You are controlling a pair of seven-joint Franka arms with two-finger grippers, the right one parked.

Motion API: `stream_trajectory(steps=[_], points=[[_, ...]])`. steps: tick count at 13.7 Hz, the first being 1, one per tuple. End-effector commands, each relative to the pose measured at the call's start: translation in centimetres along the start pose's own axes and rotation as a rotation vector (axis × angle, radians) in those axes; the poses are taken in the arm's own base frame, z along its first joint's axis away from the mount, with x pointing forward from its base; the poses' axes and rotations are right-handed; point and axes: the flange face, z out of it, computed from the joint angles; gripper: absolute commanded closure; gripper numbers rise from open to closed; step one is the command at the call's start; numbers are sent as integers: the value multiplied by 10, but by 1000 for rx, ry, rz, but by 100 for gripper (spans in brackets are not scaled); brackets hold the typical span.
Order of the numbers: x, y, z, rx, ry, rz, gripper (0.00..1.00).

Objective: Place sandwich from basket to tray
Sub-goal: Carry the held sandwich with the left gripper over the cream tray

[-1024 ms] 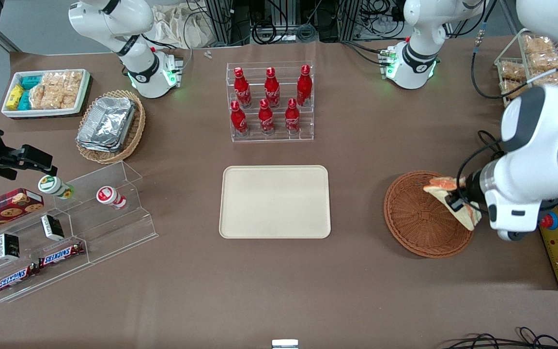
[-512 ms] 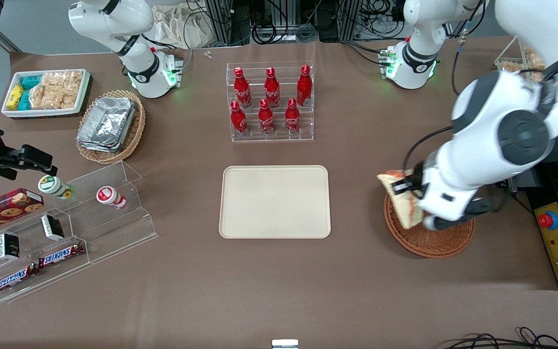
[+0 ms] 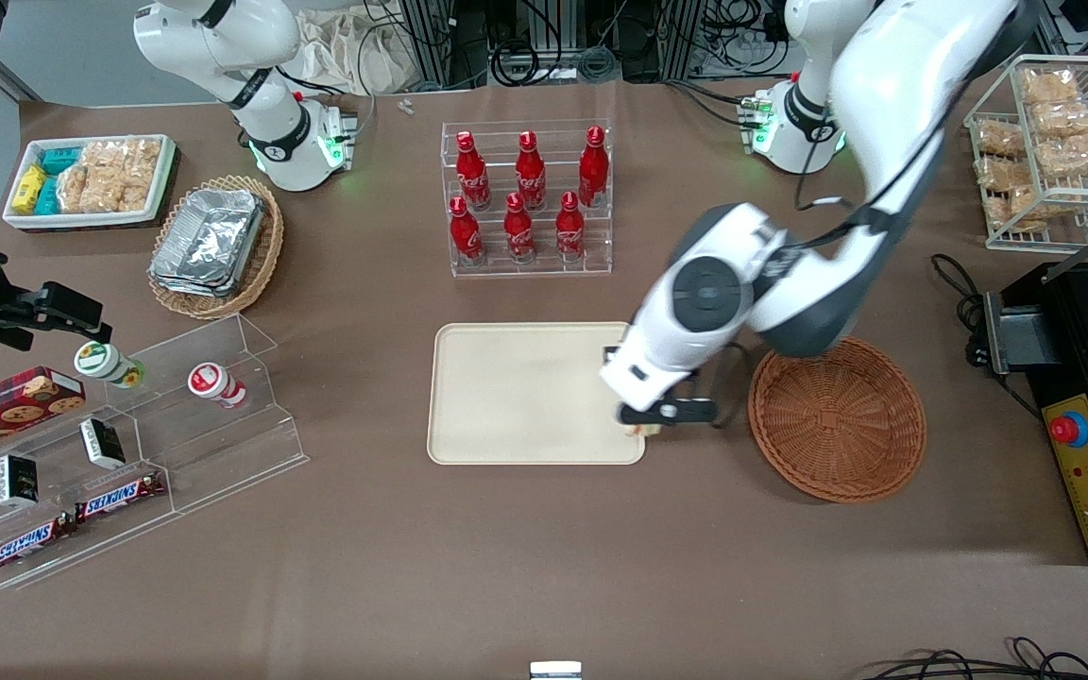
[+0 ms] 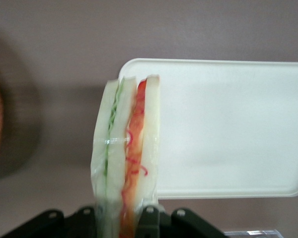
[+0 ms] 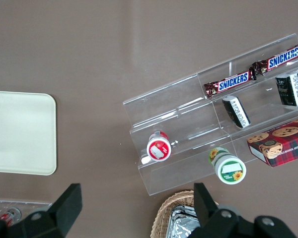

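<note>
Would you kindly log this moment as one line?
gripper: shut on sandwich | above tray edge nearest basket | basket: no sandwich

Robotics lab dressed as a snack counter — cable bundles [image 3: 544, 42] and framing rise above the brown table [image 3: 506, 567]. Near the basket, an emergency-stop box [image 3: 1087, 472] sits at the table's working-arm end.

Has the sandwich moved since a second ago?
Yes. Held in the hand, the sandwich went from over the basket to the tray's edge.
</note>
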Motion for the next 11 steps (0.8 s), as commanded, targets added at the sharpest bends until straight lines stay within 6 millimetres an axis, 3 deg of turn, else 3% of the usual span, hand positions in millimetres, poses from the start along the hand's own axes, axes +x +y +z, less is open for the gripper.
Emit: stream_trajectory(steps=[1, 6, 9, 11], points=[[14, 2, 37, 19, 16, 23, 100], [28, -1, 85, 18, 24, 32, 100], [27, 11, 105, -13, 29, 43, 100], [30, 8, 113, 7, 39, 41, 100]])
